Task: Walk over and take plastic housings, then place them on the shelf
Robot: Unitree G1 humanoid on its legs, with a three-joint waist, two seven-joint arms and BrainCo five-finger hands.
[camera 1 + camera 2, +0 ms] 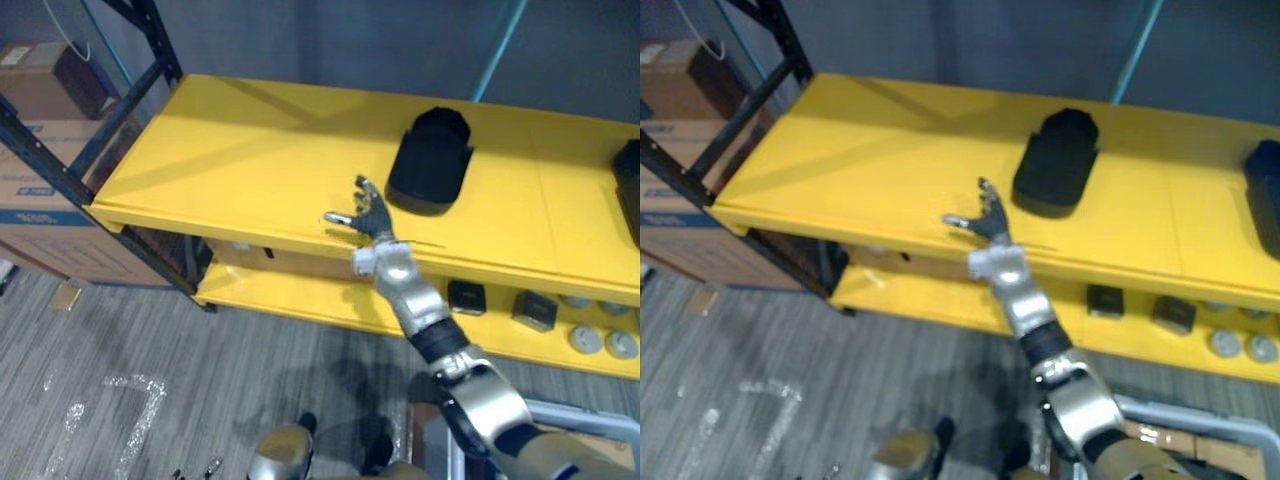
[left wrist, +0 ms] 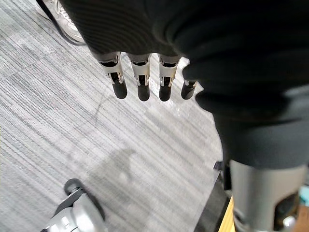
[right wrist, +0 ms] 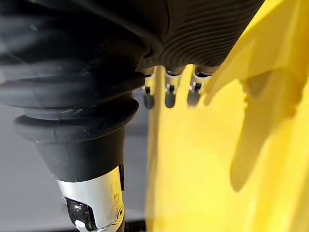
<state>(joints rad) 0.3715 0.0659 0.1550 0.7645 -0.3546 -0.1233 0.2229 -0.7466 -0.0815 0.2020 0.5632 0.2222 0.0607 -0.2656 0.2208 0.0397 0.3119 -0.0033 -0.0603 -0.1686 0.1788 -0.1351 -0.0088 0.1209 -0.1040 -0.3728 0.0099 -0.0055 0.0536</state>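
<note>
The right robot hand [image 1: 368, 212] sits just above the middle of the frame, over the front edge of the yellow shelf [image 1: 250, 150]. Its fingers are spread and it's holding nothing. The left robot hand [image 2: 141, 77] hangs over the grey carpet floor [image 2: 58, 125] with its fingers angled down, also empty, and a person's shoe [image 2: 65, 21] is just beyond it.

The black plastic housing [image 1: 430, 160] lies flat on the shelf top, up and to the right of the right robot hand, near it but not touching. A second housing [image 1: 630, 190] pokes in at the right edge.

My guess on handling: it's a hollow moulded shell, so light and stiff, but smooth and a bit slippery. It looks too wide for a fingertip pinch. I'd wrap it across the narrower waist, thumb on one long side and fingers on the other, or hook the rounded rim. It shouldn't be fragile, though squeezing thin walls too hard could flex them.

Further out, the lower shelf [image 1: 300, 295] carries small black blocks [image 1: 466, 297] and grey discs [image 1: 585, 338] at lower right. Cardboard boxes [image 1: 40, 200] are stacked at far left.
</note>
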